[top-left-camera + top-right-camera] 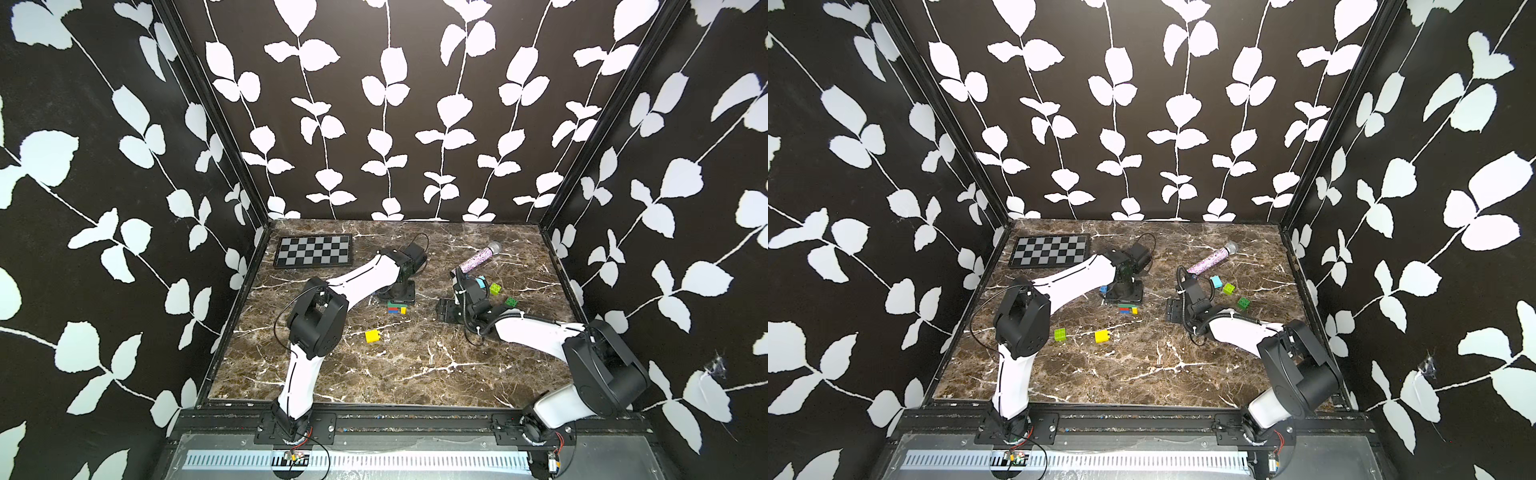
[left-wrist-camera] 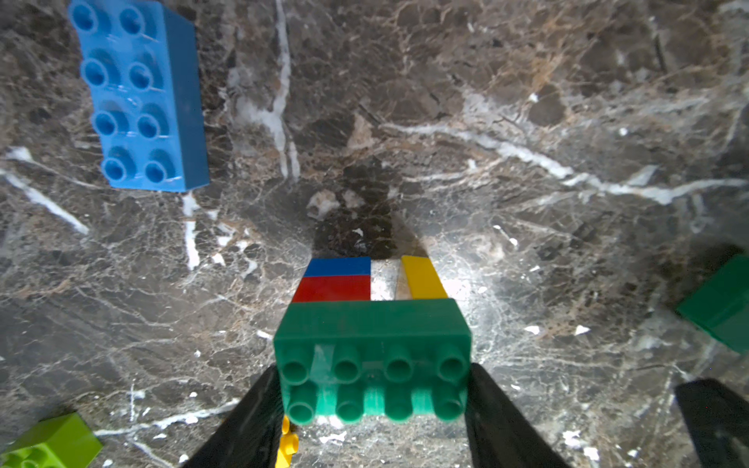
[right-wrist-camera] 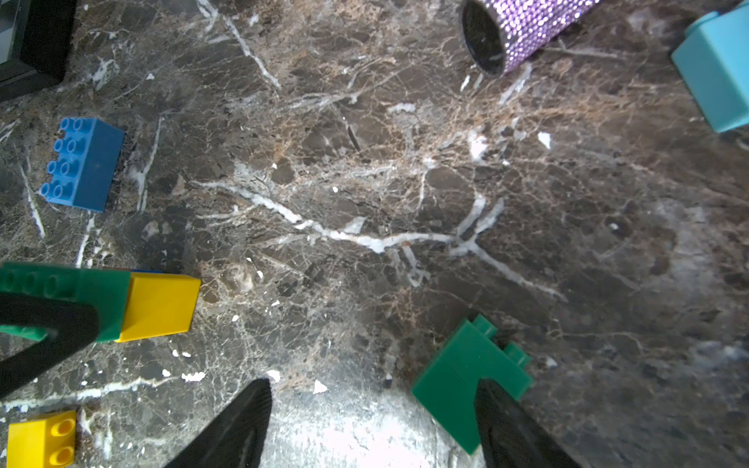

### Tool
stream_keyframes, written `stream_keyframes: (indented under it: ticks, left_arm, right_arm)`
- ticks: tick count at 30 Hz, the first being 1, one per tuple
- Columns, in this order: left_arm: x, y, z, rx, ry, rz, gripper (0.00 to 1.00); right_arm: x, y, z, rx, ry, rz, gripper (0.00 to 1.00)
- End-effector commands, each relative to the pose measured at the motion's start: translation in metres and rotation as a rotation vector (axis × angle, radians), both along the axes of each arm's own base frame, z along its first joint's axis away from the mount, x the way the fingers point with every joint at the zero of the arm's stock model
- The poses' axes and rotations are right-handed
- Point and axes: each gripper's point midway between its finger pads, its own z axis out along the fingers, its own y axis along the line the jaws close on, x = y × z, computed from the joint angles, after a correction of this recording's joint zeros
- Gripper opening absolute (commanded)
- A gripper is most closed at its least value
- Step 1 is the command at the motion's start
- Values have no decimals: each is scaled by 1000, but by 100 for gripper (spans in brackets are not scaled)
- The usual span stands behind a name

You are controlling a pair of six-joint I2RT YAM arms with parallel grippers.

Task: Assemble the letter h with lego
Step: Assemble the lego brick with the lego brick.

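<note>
The left gripper point(image 2: 373, 389) is closed on the two ends of a dark green top brick point(image 2: 373, 344), with one black finger against each end. That brick caps the lego stack point(image 1: 397, 308), which has blue, red and yellow bricks under it and sits near the middle of the marble tabletop point(image 1: 395, 374). The right gripper point(image 3: 373, 389) has its fingers spread wide over bare marble and holds nothing. One of its fingers overlaps a second dark green brick point(image 3: 454, 377); I cannot tell whether they touch.

Leaf-patterned walls close the table at the back and on both sides. The chequered board point(image 1: 312, 250) fills the far left corner, just beside the walls. The glittery microphone point(image 1: 1212, 259) lies towards the far right. A strip of bare marble separates the two grippers. The front half of the table is open, apart from a loose yellow brick point(image 1: 374, 336) and the near lime brick point(image 1: 1060, 334).

In a top view the left arm hides both the loose blue brick point(image 2: 138, 93) and the near lime brick. The right wrist covers the second dark green brick in both top views. The light blue brick point(image 1: 1216, 281), the far lime brick point(image 1: 1228, 288) and the far dark green brick point(image 1: 1244, 302) lie near the right wrist. The left wrist view cuts off most of the near lime brick.
</note>
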Motion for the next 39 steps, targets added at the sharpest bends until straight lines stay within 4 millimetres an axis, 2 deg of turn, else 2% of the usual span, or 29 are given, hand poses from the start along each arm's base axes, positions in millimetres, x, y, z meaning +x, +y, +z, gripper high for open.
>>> stream_keyframes:
  ticks: [1,10,15,21,24,29,35,39]
  left_arm:
    - [-4,8,-6,70,18,-20,0]
    - [-14,-4,-20,93,86,-116,0]
    - [-15,-4,-24,106,103,-179,0]
    - [-17,6,-25,177,139,-235,0]
    - [-18,3,-25,158,150,-248,0]
    - [-14,-6,-15,108,135,-246,0]
    - [-10,-27,6,-23,91,-197,0]
    - [-4,-23,19,-39,50,-143,0]
  right_arm:
    - [6,6,12,27,-23,-10,79]
    - [7,4,14,23,-30,-13,79]
    - [7,5,14,25,-30,-11,79]
    - [6,5,15,25,-29,-9,78]
    - [7,5,16,26,-32,-8,79]
    - [7,5,16,25,-34,-8,78]
    - [6,6,17,30,-33,-2,78]
    - [6,7,16,30,-32,2,78]
